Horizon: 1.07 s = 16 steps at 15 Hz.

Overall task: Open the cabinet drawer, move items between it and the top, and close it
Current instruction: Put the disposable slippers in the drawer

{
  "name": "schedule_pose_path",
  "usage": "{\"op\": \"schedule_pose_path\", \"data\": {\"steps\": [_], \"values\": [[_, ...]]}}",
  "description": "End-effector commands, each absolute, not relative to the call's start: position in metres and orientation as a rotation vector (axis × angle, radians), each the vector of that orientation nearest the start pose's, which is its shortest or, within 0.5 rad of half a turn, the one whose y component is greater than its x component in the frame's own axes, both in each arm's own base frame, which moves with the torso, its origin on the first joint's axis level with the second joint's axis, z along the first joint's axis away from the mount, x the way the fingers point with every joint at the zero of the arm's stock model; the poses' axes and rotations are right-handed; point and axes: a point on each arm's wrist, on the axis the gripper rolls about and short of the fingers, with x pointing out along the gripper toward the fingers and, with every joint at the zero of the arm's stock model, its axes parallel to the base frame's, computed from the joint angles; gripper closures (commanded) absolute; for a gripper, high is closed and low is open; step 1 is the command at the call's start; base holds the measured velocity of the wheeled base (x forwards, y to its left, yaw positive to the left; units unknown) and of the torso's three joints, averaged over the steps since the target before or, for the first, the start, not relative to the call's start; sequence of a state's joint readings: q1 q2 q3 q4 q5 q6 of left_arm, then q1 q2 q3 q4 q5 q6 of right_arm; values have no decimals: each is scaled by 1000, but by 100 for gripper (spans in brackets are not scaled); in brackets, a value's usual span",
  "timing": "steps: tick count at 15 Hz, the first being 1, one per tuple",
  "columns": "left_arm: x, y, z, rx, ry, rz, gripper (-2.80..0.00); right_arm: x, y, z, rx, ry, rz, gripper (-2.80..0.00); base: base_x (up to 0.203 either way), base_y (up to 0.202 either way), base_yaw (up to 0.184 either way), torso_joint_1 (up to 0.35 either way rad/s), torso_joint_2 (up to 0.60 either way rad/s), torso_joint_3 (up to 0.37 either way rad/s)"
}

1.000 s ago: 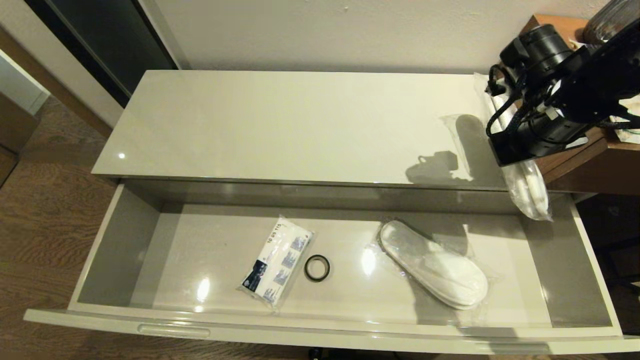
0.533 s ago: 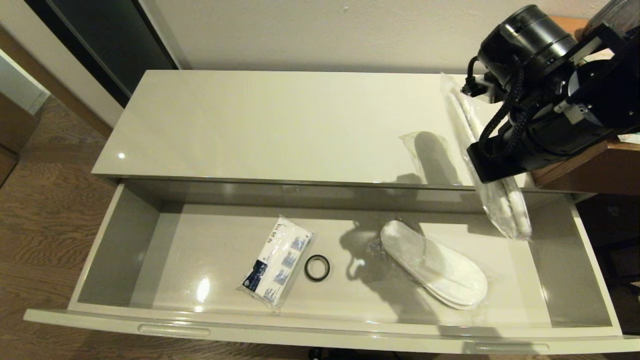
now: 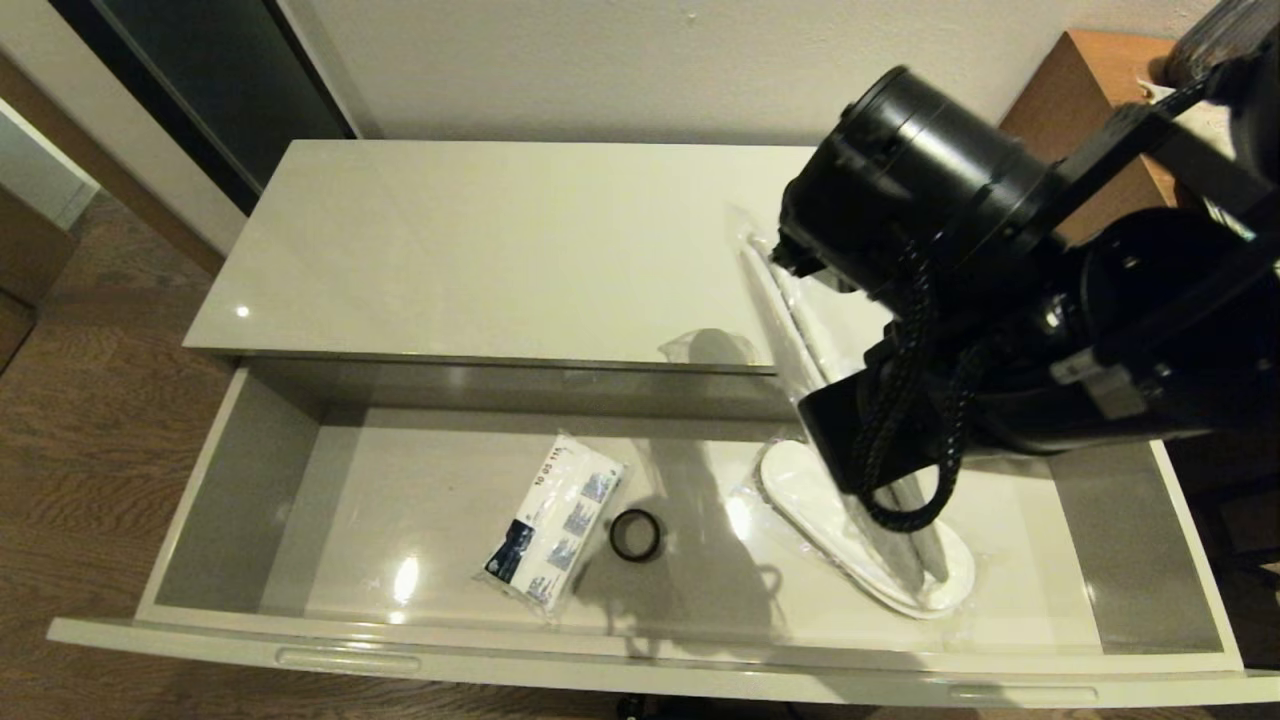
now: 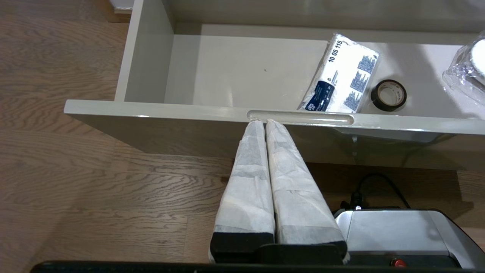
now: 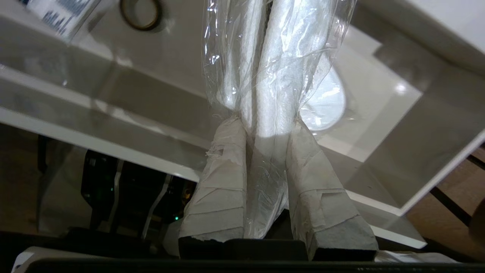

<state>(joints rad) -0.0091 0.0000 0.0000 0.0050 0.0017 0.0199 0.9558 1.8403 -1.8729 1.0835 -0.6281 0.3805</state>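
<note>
both right fingers (image 5: 265, 129) grip wrapped slippers (image 5: 273, 57); left fingers (image 4: 265, 127) pressed together.

Two slipper packs (image 3: 868, 535) (image 5: 265, 76), one printed packet (image 3: 553, 522), one black ring (image 3: 635, 535).

In the head view the right arm (image 3: 1000, 300) fills the right half of the frame and hides the right gripper entirely. It also covers the right end of the top (image 3: 500, 240) and most of the wrapped slippers held in the air (image 3: 790, 300), of which only a strip shows at centre right. The slippers lying in the drawer (image 3: 820, 500) are partly covered at lower right. The brown desk (image 3: 1080, 80) is cut off at the upper right corner. In the left wrist view, the drawer (image 4: 151, 110) runs off the right edge, and the plastic wrap (image 4: 466, 72) there is clipped.
</note>
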Motion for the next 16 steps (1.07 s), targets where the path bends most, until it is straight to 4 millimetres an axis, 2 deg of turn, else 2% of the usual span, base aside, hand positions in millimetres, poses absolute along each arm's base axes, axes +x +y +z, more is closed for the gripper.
{"op": "schedule_pose_path", "data": {"steps": [1, 7, 10, 13, 16], "values": [[-23, 0, 75, 20, 5, -8, 0, 187, 260, 263, -440, 802, 159, 0, 0, 0, 0, 0, 0, 0], [-23, 0, 75, 20, 5, -8, 0, 213, 309, 220, -434, 783, 185, 0, 0, 0, 0, 0, 0, 0], [-23, 0, 75, 20, 5, -8, 0, 225, 330, 186, -462, 805, 181, 0, 0, 0, 0, 0, 0, 0], [-23, 0, 75, 20, 5, -8, 0, 236, 348, 152, -482, 821, 176, 0, 0, 0, 0, 0, 0, 0], [-23, 0, 75, 20, 5, -8, 0, 244, 359, 130, -491, 825, 176, 0, 0, 0, 0, 0, 0, 0]]}}
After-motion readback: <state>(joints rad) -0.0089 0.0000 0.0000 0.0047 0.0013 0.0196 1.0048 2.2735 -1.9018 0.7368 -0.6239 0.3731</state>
